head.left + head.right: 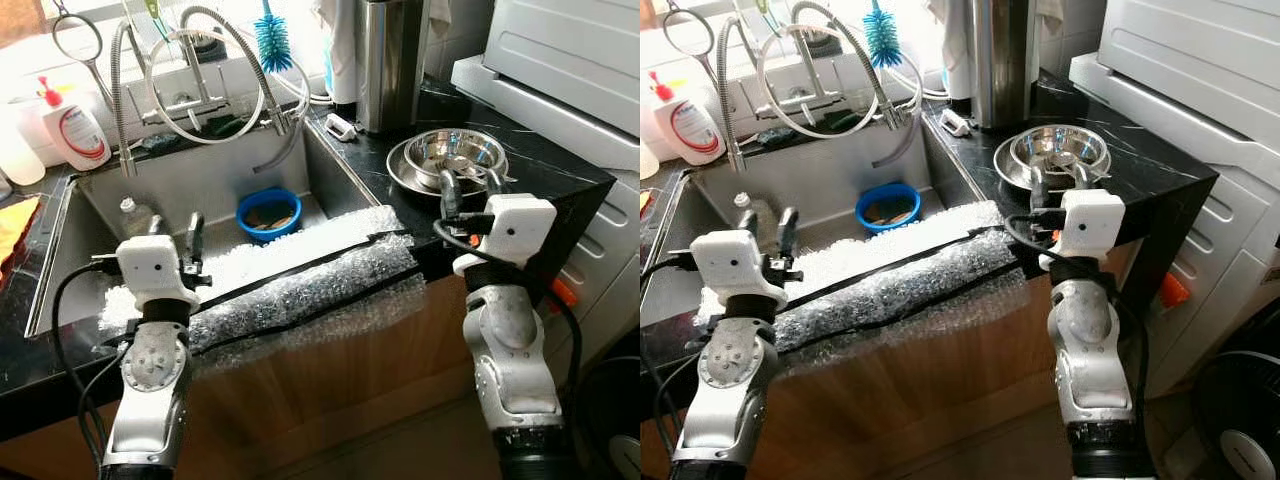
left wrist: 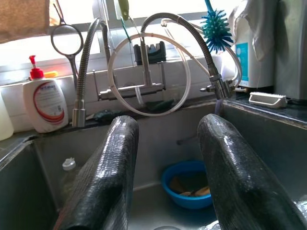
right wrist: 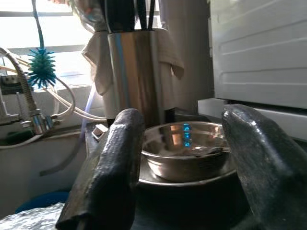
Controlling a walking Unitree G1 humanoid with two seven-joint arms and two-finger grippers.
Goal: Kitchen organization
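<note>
Bubble wrap (image 1: 300,285) lies draped over the sink's (image 1: 60,250) front edge. Left end effector (image 1: 177,238) hovers above it, fingers spread, holding nothing. Right end effector (image 1: 468,192) stands open and empty over the black tabletop (image 1: 560,165), just before the steel bowl (image 1: 455,152). Farther back, a blue bowl (image 1: 268,212) sits in the sink.

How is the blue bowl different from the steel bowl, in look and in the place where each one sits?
The blue bowl is blue and matte; the steel bowl is shiny metal. The blue bowl sits down in the sink; the steel bowl sits on a steel plate on the black counter. The blue bowl holds something brownish; the steel bowl seems to hold a metal utensil. Both are round and upright.
</note>
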